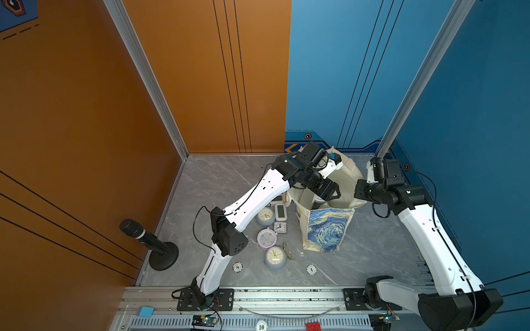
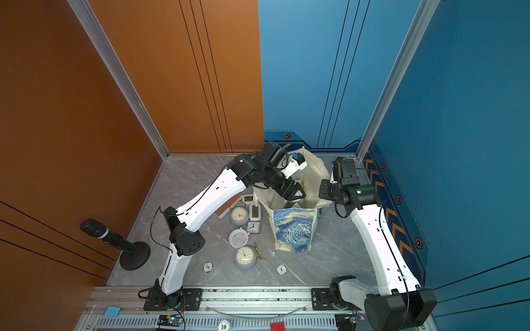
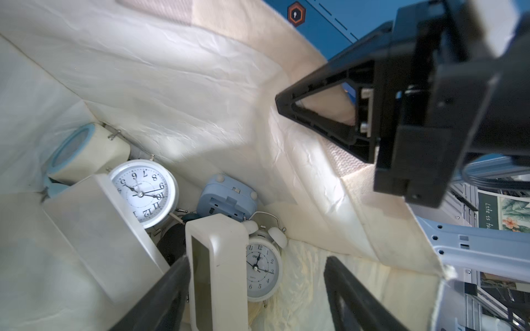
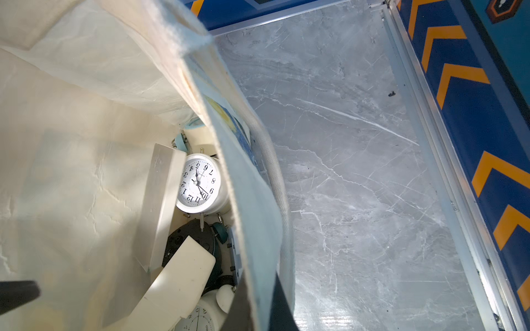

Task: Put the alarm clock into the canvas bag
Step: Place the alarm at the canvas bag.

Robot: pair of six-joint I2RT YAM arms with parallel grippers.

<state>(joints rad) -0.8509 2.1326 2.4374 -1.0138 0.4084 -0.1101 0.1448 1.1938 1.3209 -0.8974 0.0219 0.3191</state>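
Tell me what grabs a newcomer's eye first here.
The bag, with its swirling starry print, stands open between the two arms, and the left wrist view shows a heap of clocks inside it. The left fingers hang open over its mouth, and the right fingers pinch its rim. Loose clocks lie on the table beside it, on the left arm's side.

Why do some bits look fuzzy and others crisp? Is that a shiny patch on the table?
Left wrist view: the left end effector is a close, dark shape, while the white clock inside the canvas bag is crisp. Right wrist view: glare whitens part of the marble table. In both top views the light is even and details look sharp.
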